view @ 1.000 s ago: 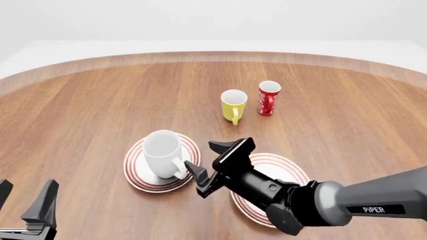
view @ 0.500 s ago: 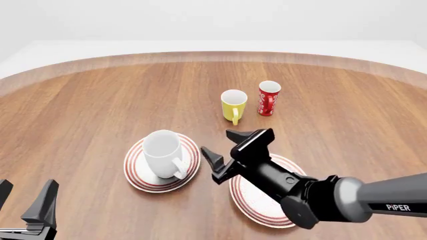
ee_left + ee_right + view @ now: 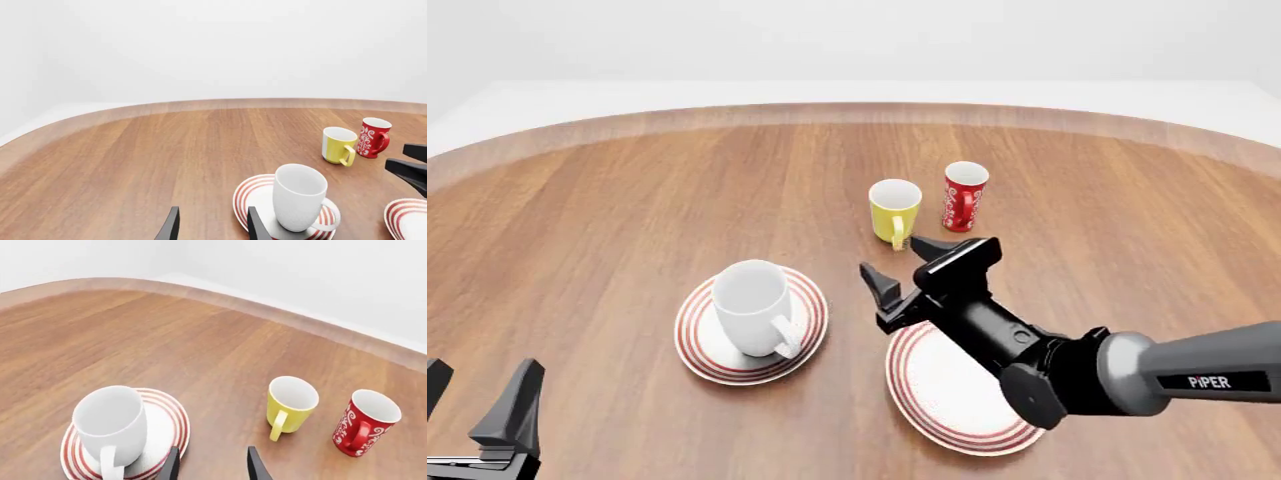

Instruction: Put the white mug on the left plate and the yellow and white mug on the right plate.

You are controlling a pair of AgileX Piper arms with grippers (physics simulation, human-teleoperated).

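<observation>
White mug (image 3: 754, 303) upright on left plate (image 3: 701, 355); yellow and white mug (image 3: 894, 210) upright beyond empty right plate (image 3: 941, 395)

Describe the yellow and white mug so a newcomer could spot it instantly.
Start at the two red-ringed plates near the table's front: the left plate carries the white mug, the right plate is bare. Farther back, two small mugs stand side by side. The yellow and white mug is the left one, beside the red mug.

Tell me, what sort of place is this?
Likely a simulated tabletop for robot practice, not a real room: a bare wooden table against blank white, two robot arms, three mugs and two plates, all looking computer-rendered.
</observation>
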